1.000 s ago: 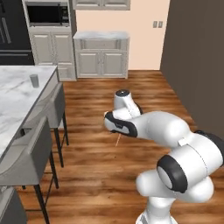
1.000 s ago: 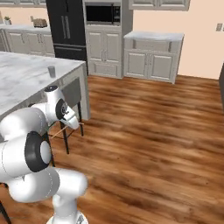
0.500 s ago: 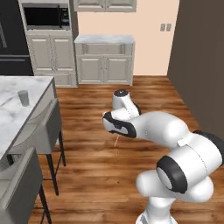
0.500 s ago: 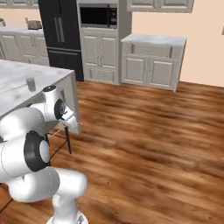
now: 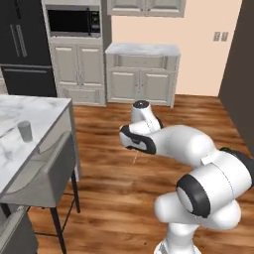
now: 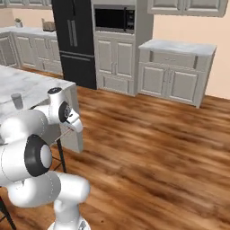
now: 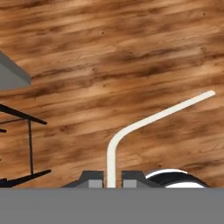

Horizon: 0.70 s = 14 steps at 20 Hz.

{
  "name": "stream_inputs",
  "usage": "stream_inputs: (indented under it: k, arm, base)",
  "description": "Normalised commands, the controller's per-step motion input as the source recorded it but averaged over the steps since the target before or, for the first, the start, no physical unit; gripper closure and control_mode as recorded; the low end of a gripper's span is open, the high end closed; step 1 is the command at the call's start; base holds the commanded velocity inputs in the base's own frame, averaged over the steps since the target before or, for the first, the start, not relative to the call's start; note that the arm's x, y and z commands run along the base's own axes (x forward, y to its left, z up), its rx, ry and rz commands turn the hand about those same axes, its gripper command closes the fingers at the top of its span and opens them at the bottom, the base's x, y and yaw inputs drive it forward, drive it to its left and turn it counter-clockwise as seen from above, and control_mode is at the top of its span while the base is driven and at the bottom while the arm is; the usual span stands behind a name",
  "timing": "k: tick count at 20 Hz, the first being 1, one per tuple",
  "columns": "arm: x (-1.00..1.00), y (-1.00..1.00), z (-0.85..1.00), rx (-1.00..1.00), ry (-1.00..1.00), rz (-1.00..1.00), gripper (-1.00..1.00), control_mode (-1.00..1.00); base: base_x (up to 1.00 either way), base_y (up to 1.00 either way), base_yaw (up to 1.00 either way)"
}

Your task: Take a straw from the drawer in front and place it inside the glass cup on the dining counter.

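Swinging with the base, both base views have turned since a second ago, so the dining counter [image 5: 49,111] and glass cup [image 5: 24,131] now sit nearer the arm.

I have the gripper [image 7: 111,179] closed narrow on the straw [image 7: 131,127], its fingertips [image 7: 93,178] pinching the straight end. From the hand camera the straw runs up from the jaws, bends, and angles off over the wood floor. In the left base view it hangs as a thin line below the wrist [image 5: 135,158]. The cup stands upright on the marble, well apart from the claw and to the arm's left, with a grey chair [image 5: 47,181] tucked against the counter edge between them. I judge the carry is underway; the coming move needs the straw's long axis brought upright over the cup mouth.
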Motion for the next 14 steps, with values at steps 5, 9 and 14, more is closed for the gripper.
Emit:
stream_inputs:
  k: [5, 9, 14]
  arm:
    - [0.00, 0.00, 0.00, 0.00, 0.00, 0.00, 1.00, 1.00]
    - [0.00, 0.00, 0.00, 0.00, 0.00, 0.00, 1.00, 1.00]
    - [0.00, 0.00, 0.00, 0.00, 0.00, 0.00, 1.00, 1.00]
  base:
    - [1.00, -0.38, 0.45]
    - [1.00, -0.36, 0.52]
    - [0.98, -0.29, 0.57]
